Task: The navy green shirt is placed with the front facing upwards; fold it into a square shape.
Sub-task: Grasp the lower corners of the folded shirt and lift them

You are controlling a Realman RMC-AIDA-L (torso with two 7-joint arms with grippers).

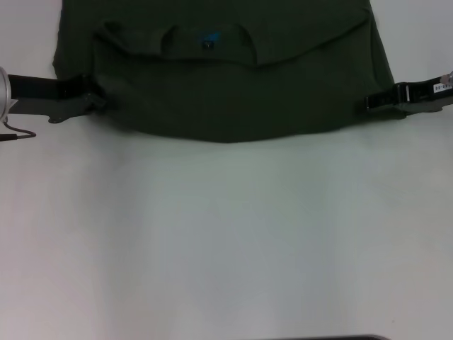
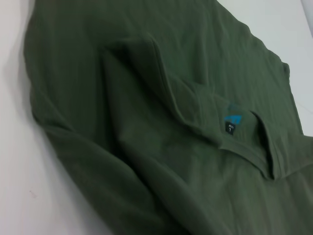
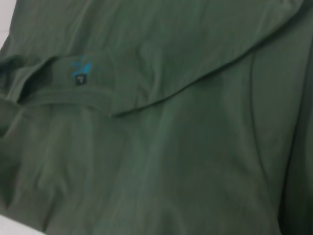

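The navy green shirt (image 1: 226, 92) lies at the far side of the white table (image 1: 226, 241), its front hem curving toward me. The collar with the small black neck tag (image 1: 207, 44) faces up on a folded-over layer whose edge runs across the cloth. My left gripper (image 1: 93, 100) sits at the shirt's left edge and touches the cloth. My right gripper (image 1: 369, 101) sits at the shirt's right edge. The left wrist view shows the shirt (image 2: 146, 122) and the tag (image 2: 230, 126). In the right wrist view the shirt (image 3: 186, 147) fills the picture, with the tag (image 3: 80, 78).
The white tabletop stretches bare from the shirt's hem to the near edge. A thin dark cable (image 1: 18, 134) loops beside the left arm at the far left.
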